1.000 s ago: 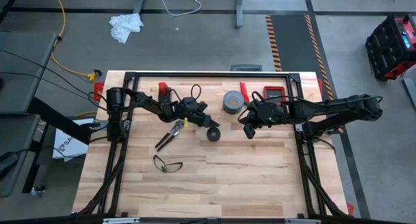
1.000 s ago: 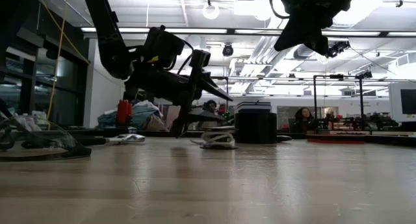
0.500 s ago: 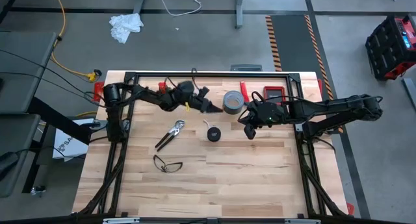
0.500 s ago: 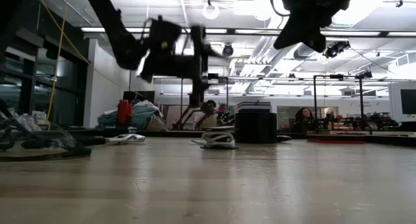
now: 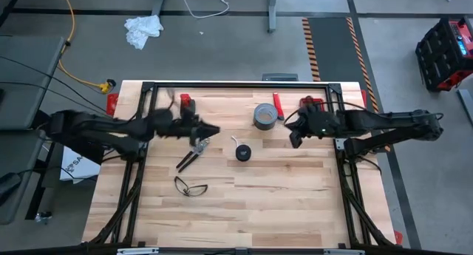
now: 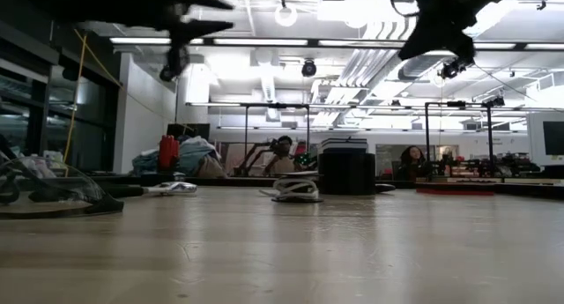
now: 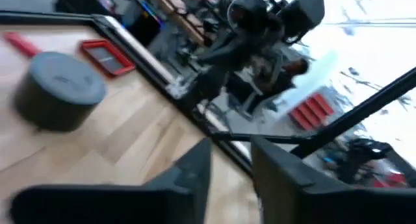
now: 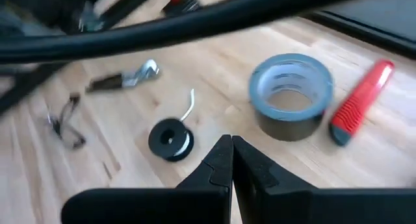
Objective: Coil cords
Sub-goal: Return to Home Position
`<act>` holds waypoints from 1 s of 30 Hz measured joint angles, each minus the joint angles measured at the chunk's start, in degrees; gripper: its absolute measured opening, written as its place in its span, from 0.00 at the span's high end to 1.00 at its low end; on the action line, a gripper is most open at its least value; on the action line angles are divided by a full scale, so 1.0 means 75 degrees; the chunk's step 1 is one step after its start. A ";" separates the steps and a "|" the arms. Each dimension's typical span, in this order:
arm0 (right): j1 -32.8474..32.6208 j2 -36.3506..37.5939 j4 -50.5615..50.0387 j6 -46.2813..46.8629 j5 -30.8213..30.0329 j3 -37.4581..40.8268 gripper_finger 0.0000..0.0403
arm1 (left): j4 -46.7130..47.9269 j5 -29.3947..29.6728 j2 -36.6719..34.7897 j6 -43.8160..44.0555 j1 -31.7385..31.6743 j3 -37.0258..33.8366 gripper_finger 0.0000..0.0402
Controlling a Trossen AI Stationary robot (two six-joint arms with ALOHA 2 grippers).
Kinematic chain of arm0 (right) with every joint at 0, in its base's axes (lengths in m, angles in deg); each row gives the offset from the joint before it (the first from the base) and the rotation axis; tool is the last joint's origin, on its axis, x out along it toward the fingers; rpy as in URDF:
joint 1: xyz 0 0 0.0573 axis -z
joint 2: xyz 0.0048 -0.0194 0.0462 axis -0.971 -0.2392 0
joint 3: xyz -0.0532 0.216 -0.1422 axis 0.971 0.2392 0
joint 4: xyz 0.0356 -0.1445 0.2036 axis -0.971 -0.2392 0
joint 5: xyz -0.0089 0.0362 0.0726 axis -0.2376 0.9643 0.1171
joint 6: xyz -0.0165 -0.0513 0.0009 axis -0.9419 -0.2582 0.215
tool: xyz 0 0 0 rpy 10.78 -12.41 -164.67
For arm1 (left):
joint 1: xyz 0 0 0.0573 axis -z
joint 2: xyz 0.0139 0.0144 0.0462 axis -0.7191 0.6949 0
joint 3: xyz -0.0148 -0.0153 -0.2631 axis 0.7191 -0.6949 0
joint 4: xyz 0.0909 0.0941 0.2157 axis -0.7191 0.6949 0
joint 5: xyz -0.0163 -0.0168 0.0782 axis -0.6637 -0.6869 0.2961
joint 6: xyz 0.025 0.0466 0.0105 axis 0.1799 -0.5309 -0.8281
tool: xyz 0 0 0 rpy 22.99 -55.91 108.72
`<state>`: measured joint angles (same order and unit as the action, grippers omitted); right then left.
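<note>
The black spool [image 5: 242, 152] is left lying mid-table, its white cord [image 8: 188, 105] wound with a short tail free. Farther off, the right gripper [image 5: 294, 139] is held closed. The left gripper [image 5: 209, 129], fingers parted, has been withdrawn leftward, so coiling is judged finished.

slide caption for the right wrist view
Shut right gripper facing the black cord spool, grey tape roll and red cutter.

Grey tape roll [image 5: 265, 115], pliers [image 5: 193, 153], glasses [image 5: 190, 186]

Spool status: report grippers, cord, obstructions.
Left gripper open, raised near pliers. Right gripper shut, raised near tape roll. Spool on table, cord tail loose. Nothing touching it.
</note>
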<state>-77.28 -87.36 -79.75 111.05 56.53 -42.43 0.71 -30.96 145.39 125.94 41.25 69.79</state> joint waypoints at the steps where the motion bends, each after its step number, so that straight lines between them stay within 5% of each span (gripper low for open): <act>1: 0.0057 0.0197 0.0016 0.0256 -0.0031 0.0132 1.00 | -0.0014 0.0485 -0.0244 -0.0065 0.0309 -0.0261 0.79; 4: 0.0163 0.0812 0.0558 0.1106 -0.0197 0.0758 1.00 | -0.0010 0.1645 -0.0562 -0.0196 0.1016 -0.0957 0.96; 6: 0.0152 0.1229 0.1430 0.1573 -0.0324 0.1297 1.00 | -0.0281 0.1989 -0.0621 -0.0126 0.1290 -0.1367 0.97; 13: -0.0021 0.2043 0.3940 0.1474 -0.0394 0.2865 1.00 | -0.2440 0.1931 -0.0473 -0.0691 0.1611 -0.2718 1.00; 23: 0.0001 0.2108 0.4952 0.0361 -0.0364 0.4351 1.00 | -0.2605 0.1571 -0.0399 -0.1471 0.1278 -0.3604 1.00; 30: 0.0003 0.2115 0.8188 -0.0791 -0.0351 0.6178 1.00 | -0.3410 0.1618 -0.0404 -0.2580 0.1049 -0.3601 1.00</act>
<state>-77.26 -71.50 -18.34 105.11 53.90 3.91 -24.86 -18.82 142.36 106.58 49.12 42.78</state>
